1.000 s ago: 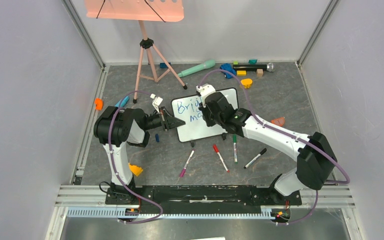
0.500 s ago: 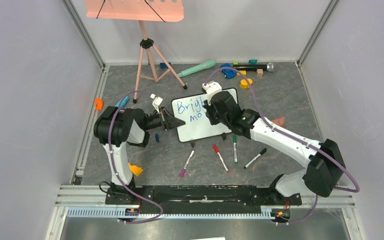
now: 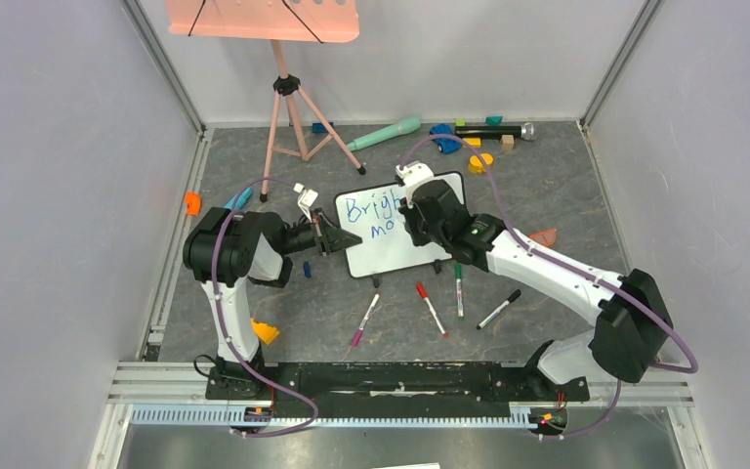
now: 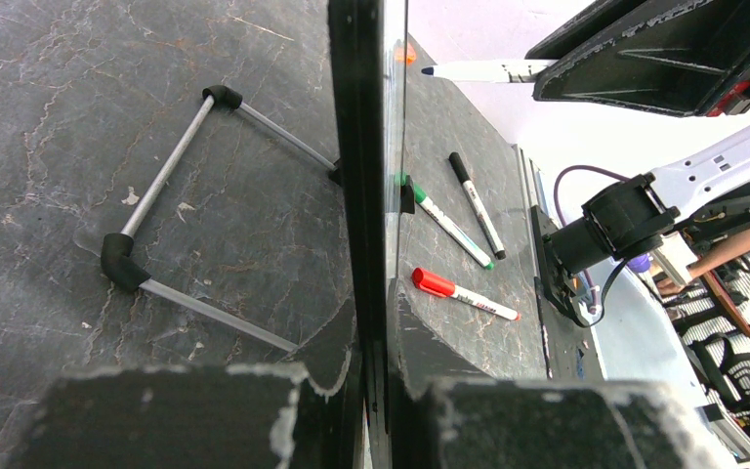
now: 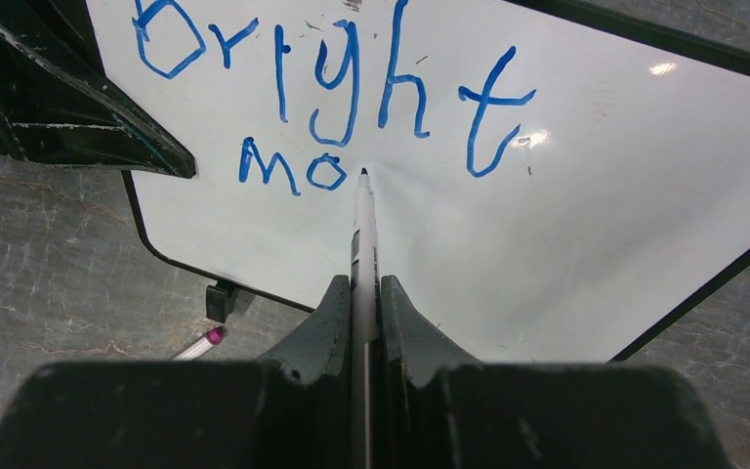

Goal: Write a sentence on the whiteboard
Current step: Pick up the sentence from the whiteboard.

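The whiteboard (image 3: 381,256) stands on its black feet mid-floor. Blue marker words (image 5: 332,73) on it read "Bright" with "mo" (image 5: 288,166) below. My left gripper (image 3: 340,238) is shut on the board's left edge, seen edge-on in the left wrist view (image 4: 363,195). My right gripper (image 5: 359,293) is shut on a blue marker (image 5: 363,234) whose tip sits on or just at the board, right of the "o". From above, the right gripper (image 3: 416,217) covers the board's middle.
Loose markers lie in front of the board: pink-capped (image 3: 364,320), red (image 3: 430,308), green (image 3: 458,289), black (image 3: 499,309). A salmon-pink music stand (image 3: 264,20) on a tripod is at the back. Toys and a microphone (image 3: 493,130) lie along the far wall.
My right gripper moved right along the board with the marker, uncovering more of "Bright" and "mo". Left gripper has not moved.
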{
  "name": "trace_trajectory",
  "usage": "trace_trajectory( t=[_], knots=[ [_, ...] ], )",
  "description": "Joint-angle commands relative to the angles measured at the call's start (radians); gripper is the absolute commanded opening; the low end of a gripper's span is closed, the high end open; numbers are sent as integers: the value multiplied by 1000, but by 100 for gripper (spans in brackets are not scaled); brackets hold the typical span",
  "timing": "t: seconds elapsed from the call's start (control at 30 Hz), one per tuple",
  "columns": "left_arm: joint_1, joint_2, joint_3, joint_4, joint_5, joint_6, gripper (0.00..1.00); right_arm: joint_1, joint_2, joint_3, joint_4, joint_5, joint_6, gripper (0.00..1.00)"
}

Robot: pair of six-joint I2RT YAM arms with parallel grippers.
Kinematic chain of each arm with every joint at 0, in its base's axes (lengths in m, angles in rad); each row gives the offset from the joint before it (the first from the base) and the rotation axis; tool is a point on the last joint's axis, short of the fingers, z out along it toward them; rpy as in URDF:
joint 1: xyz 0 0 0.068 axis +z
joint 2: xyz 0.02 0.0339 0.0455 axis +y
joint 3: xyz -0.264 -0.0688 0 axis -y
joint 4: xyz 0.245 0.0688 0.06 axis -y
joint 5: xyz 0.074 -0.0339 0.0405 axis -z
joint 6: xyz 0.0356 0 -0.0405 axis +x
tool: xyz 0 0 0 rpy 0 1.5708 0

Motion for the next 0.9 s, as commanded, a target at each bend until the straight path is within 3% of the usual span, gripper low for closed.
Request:
trace_trajectory(
  t=[0.0, 0.4, 0.87],
  knots=[
    [-5, 74, -12, 23, -92, 157, 2, -5, 16, 9, 35, 4, 2, 0],
    [-5, 78, -8, 23, -93, 143, 2, -9, 54, 22, 39, 25, -2, 0],
    [-5, 80, -6, 23, -92, 145, 2, -10, 9, -80, 56, -9, 30, 0]
  ],
)
